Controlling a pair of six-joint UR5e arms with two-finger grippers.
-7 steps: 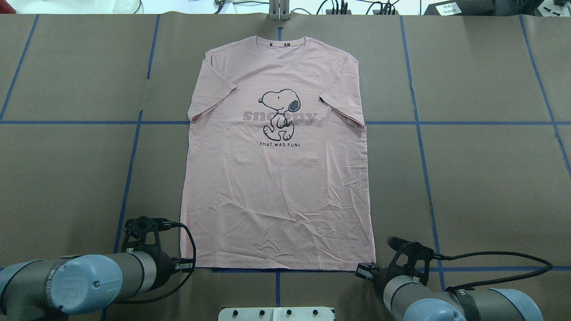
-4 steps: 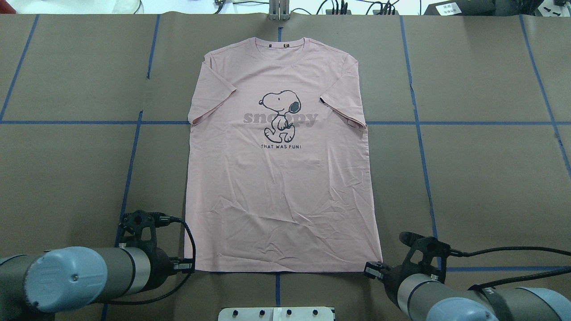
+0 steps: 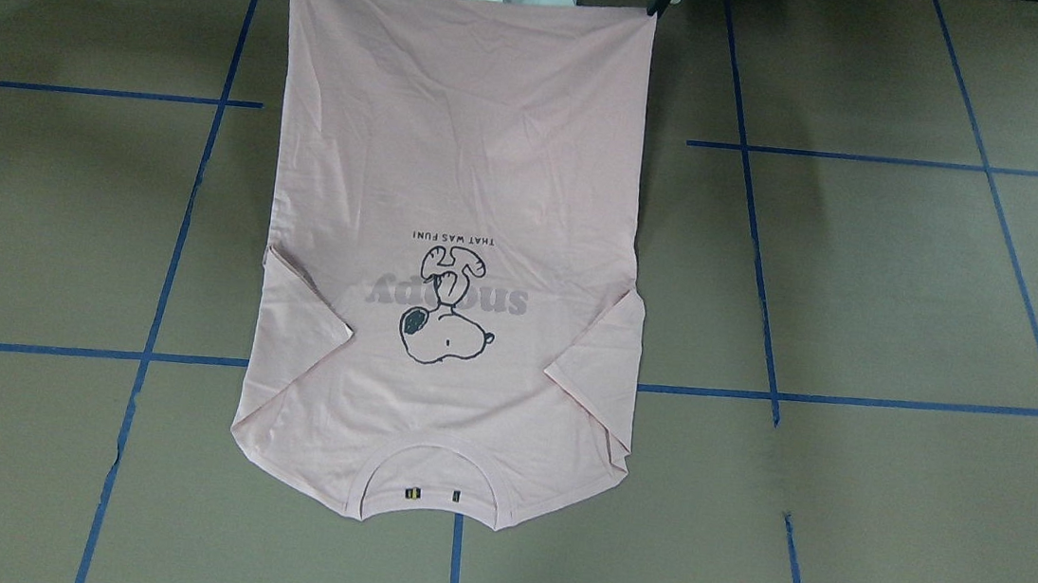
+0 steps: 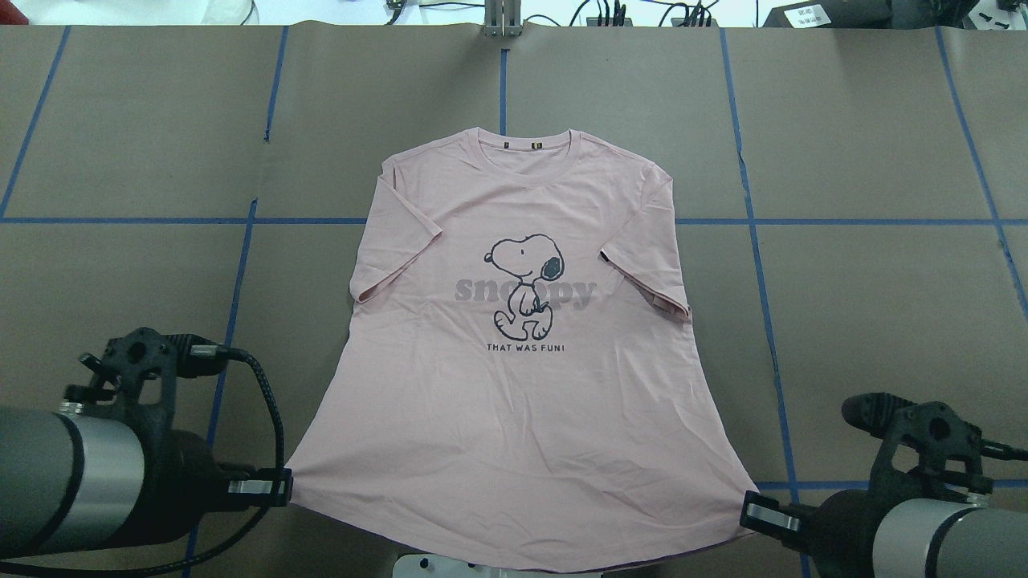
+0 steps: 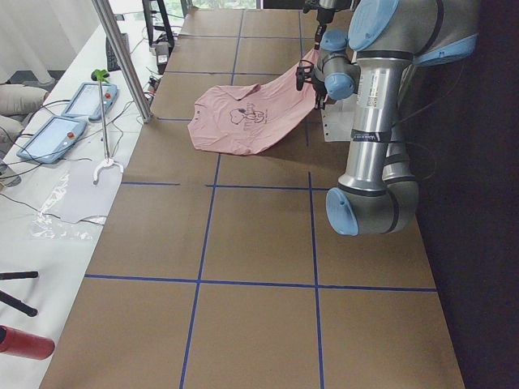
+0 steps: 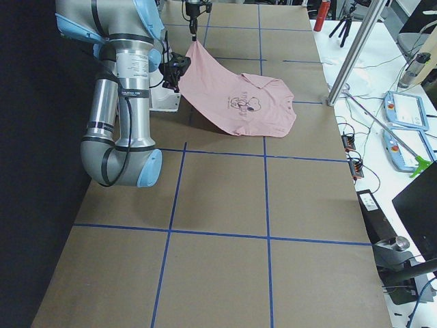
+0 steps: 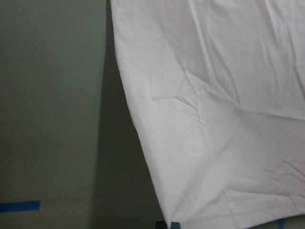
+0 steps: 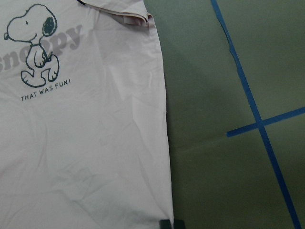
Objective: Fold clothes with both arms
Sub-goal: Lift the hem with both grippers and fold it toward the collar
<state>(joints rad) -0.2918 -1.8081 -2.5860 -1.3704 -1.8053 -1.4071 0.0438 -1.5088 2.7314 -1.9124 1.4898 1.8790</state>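
Both hem corners have lifted, dragging the shirt [image 4: 522, 385] toward 6 o'clock. Your left fingers [image 4: 261, 487] and right fingers [image 4: 767, 518] each pinch one corner, the collar rests on the worktop [image 4: 867, 321] at 12, so the fold looks ready to begin.

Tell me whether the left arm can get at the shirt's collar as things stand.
Probably not right now. The left pincer is shut on a hem corner of the T-shirt, holding it raised, and the collar lies at the far end. Nothing else blocks the way.
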